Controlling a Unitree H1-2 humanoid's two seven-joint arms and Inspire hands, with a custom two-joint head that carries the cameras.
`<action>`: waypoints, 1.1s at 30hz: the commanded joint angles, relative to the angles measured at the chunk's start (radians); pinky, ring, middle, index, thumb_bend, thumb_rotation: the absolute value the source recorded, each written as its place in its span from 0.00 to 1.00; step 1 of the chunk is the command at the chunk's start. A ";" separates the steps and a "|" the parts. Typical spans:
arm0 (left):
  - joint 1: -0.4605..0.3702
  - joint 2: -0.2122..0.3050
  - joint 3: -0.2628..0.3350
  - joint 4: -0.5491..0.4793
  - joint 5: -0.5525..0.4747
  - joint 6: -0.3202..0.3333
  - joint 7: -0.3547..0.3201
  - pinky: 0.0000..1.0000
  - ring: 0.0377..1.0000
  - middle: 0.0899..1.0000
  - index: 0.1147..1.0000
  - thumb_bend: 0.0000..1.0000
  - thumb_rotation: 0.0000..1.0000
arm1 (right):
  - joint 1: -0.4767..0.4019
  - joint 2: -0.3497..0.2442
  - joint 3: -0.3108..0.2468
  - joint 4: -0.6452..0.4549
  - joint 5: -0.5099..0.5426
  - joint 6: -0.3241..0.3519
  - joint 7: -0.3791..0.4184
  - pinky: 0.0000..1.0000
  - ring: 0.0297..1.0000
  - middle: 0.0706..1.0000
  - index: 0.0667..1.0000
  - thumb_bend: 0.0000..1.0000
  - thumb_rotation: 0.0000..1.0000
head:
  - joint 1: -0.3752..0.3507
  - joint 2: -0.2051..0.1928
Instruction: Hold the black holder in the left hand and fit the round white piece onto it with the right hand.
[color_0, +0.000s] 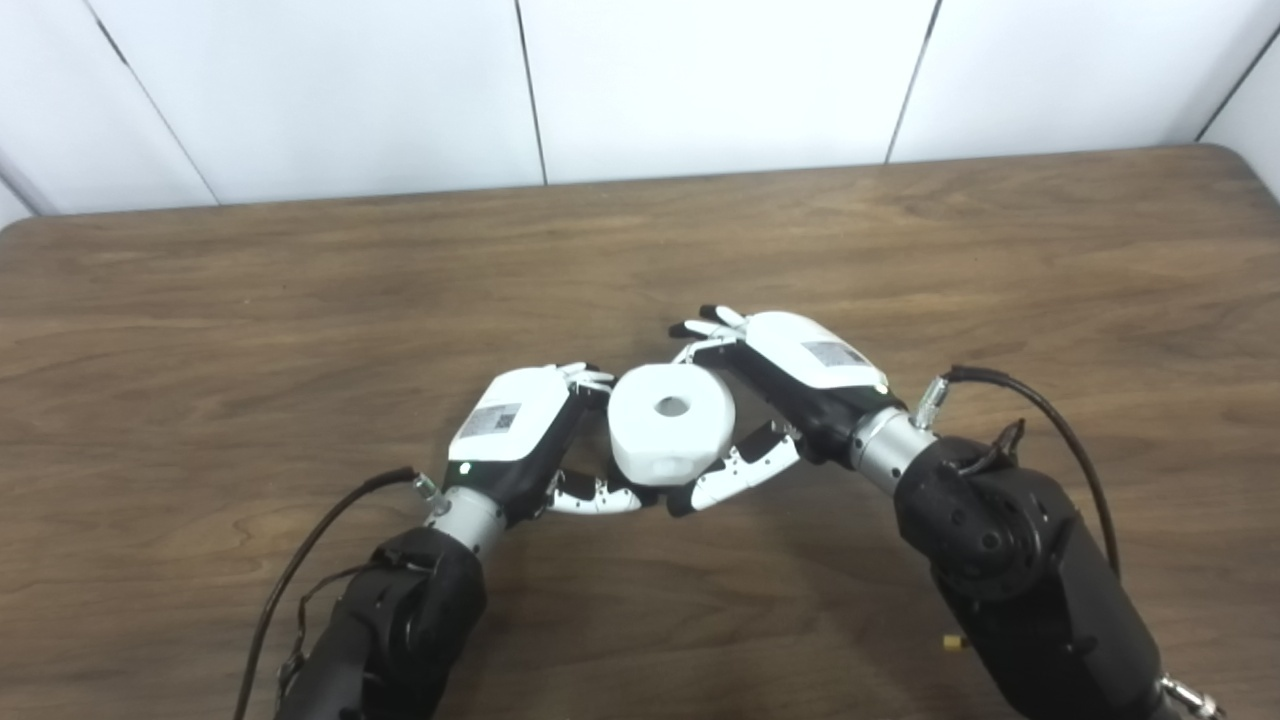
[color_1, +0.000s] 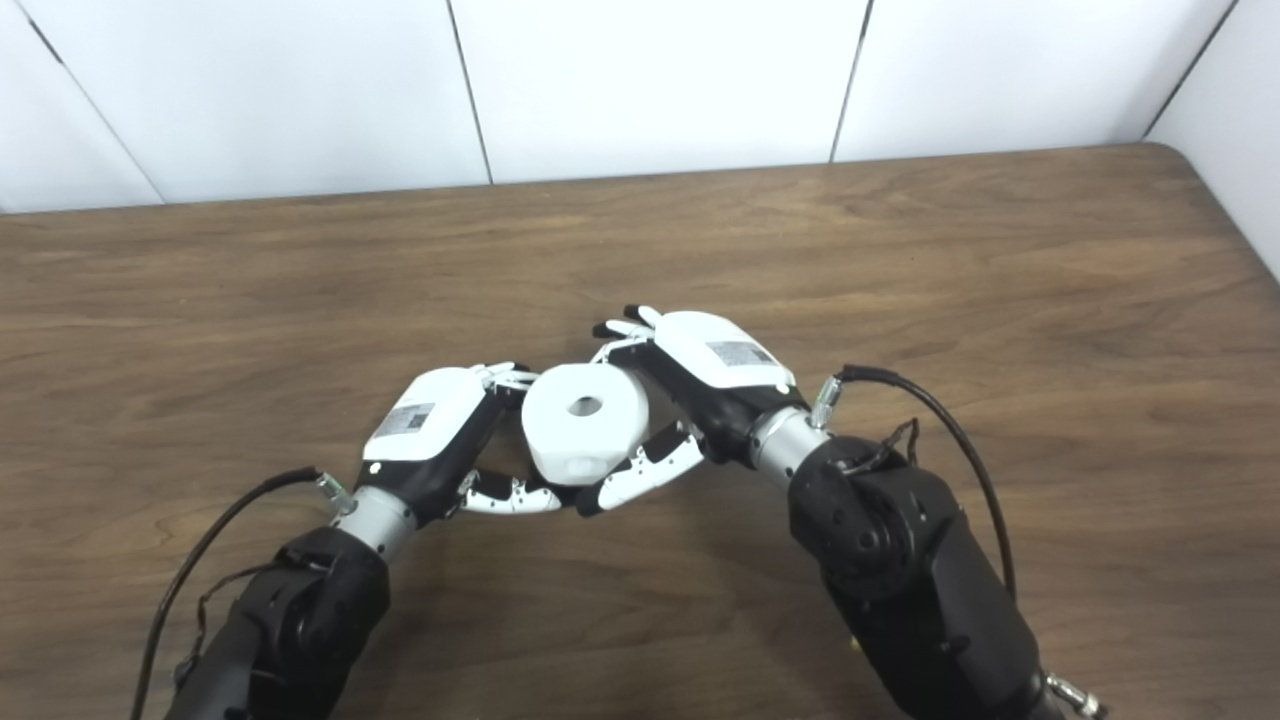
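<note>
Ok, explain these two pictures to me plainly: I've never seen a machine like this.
Both pictures come from two cameras side by side on a humanoid robot's head, looking down at a wooden table. So they show one scene from slightly different spots.

The two dark arms entering from the bottom belong to the robot. Each ends in a white and black hand with fingers and a thumb.

The left hand and the right hand meet in the middle, around a round white piece with a hole in its top. The right hand is open beside it. The left hand is partly open, with its fingers and thumb around the piece. No black holder can be made out.

Otherwise I see only cables on the arms.
</note>
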 joint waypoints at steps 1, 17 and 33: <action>0.020 0.012 -0.017 0.011 0.002 0.015 -0.052 0.90 0.88 0.76 0.42 0.52 0.05 | -0.014 0.001 -0.002 -0.020 -0.006 -0.004 0.012 1.00 1.00 0.93 0.75 1.00 0.47 | -0.001 0.001; 0.016 0.015 -0.022 0.017 0.016 0.020 -0.067 0.89 0.88 0.77 0.42 0.52 0.05 | -0.034 0.014 -0.012 -0.054 -0.043 0.003 0.043 1.00 1.00 0.94 0.77 1.00 0.48 | -0.001 0.001; 0.013 0.012 -0.020 0.024 0.021 0.032 -0.079 0.90 0.89 0.77 0.42 0.52 0.05 | -0.083 0.042 -0.078 -0.104 -0.053 0.021 0.116 1.00 1.00 0.93 0.74 1.00 0.46 | 0.000 -0.001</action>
